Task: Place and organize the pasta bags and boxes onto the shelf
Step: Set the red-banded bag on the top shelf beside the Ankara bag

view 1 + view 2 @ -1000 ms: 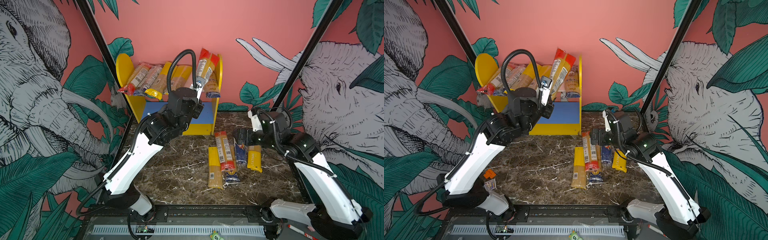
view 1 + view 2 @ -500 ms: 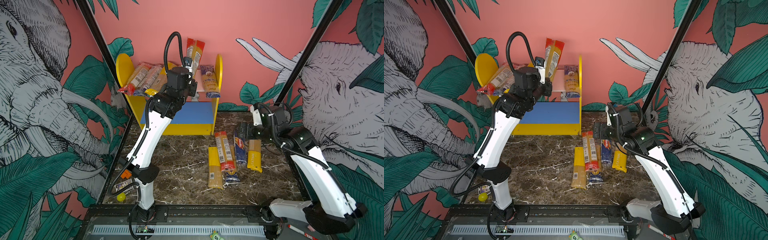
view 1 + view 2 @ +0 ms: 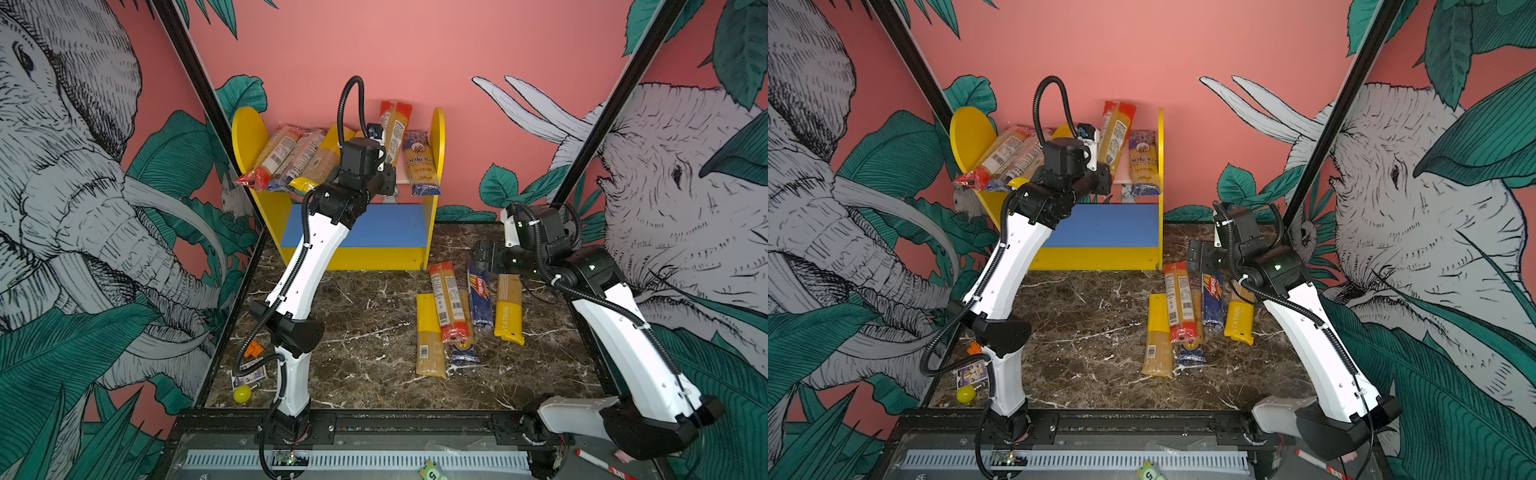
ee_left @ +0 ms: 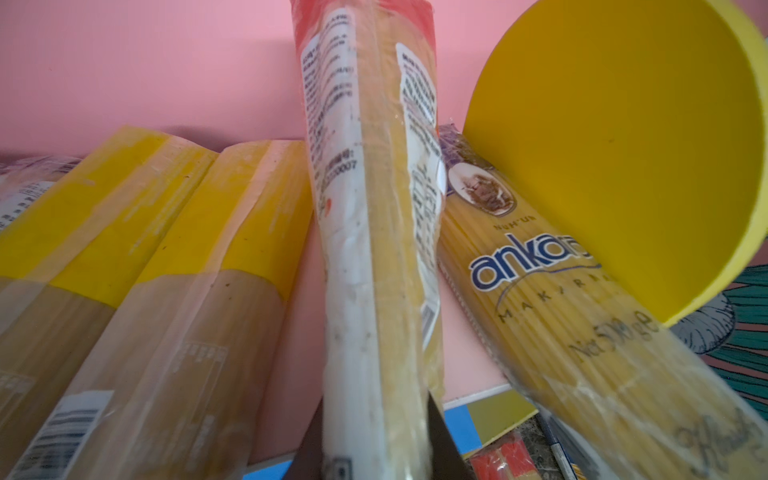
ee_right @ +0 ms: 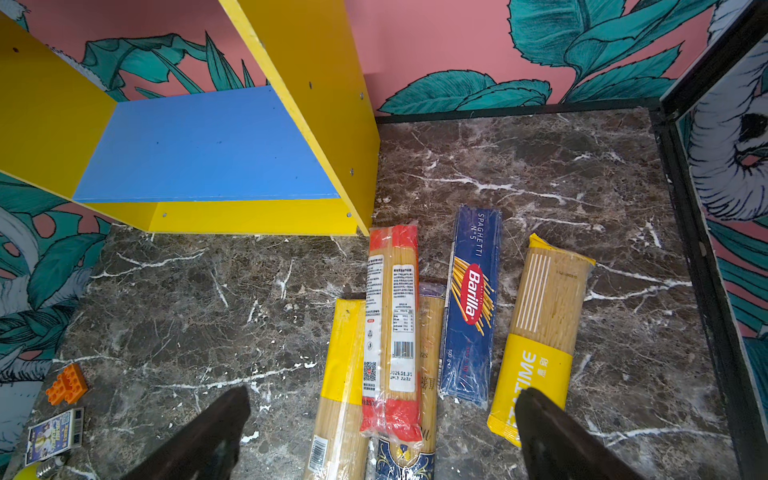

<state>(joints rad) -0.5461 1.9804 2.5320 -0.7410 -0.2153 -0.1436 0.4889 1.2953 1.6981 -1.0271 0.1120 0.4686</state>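
Left arm (image 3: 307, 270) lowered slightly and shifted over at the shelf (image 3: 353, 257). Red-ended spaghetti pack (image 3: 395, 129) in the left gripper (image 3: 387, 164) swung from leaning toward the right side panel (image 3: 438, 137) to near upright, beside the Ankara pack (image 3: 419, 166). Right gripper (image 3: 482, 259) shifted slightly

Left arm is stretching up tall, elbow bent, wrist tipping upward. The left gripper (image 4: 374, 455) is pinching a red-ended spaghetti pack (image 4: 374, 208) tight between its fingers (image 4: 446, 453), with the pack sticking way out past the tips. Right arm is leaning forward and low, right gripper (image 5: 382, 434) pointing down, fingers (image 5: 208, 436) gaping wide apart.
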